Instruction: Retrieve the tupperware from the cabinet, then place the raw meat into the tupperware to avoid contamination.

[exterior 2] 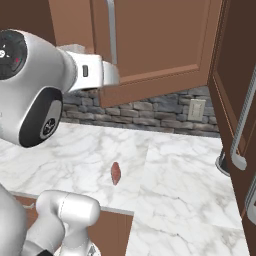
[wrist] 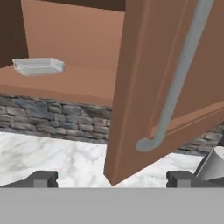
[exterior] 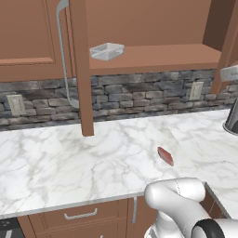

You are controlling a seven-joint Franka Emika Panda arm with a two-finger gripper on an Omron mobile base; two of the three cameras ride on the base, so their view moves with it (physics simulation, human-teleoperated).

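From where I stand, the open cabinet door (wrist: 144,87) runs off the top of the hand view, and its silver handle (wrist: 179,78) with it. Right of the door, a light grey vessel (exterior: 232,118) on the counter is cut by the frame edge; what it is stays unclear. The door also hides the cabinet shelf's (wrist: 65,83) right end.

The cabinet (exterior: 153,28) is matt reddish-brown wood with a smooth silver metal bar handle (wrist: 177,83). Tupperware (exterior: 107,51) looks like translucent plastic. Table (exterior: 69,162) is glossy white marble, backsplash (exterior: 139,93) rough grey stone.
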